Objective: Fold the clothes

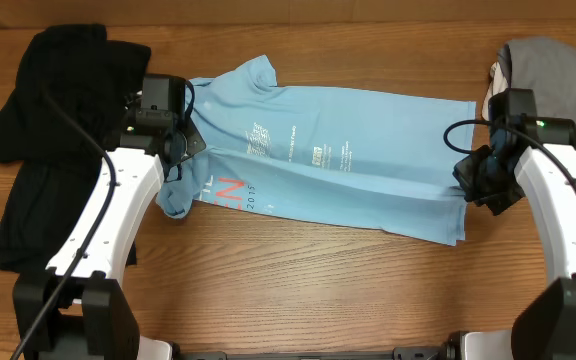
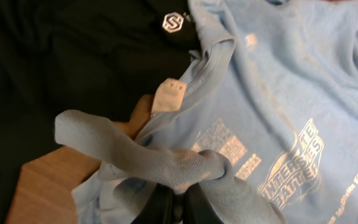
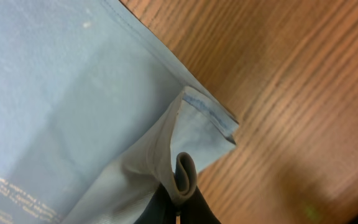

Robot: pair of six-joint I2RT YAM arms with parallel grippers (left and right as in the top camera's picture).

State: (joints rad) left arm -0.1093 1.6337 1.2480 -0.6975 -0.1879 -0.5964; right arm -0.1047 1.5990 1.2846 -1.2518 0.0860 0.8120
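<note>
The clothes are one light blue T-shirt point(image 1: 338, 160) spread across the table, with white print facing up. My left gripper point(image 1: 180, 150) is shut on a bunched fold of its collar end point(image 2: 166, 163), near the neck label point(image 2: 166, 96). My right gripper point(image 1: 471, 185) is shut on the hem edge at the shirt's right end. In the right wrist view a pinched loop of that hem point(image 3: 185, 176) stands up between the dark fingers, and the hem corner point(image 3: 219, 127) lies on the wood.
A black shirt point(image 1: 53, 140) with a small white logo point(image 2: 173, 23) lies at the far left, touching the blue shirt's collar end. A grey garment point(image 1: 558, 70) sits at the back right. Bare wooden table point(image 1: 298, 285) runs along the front.
</note>
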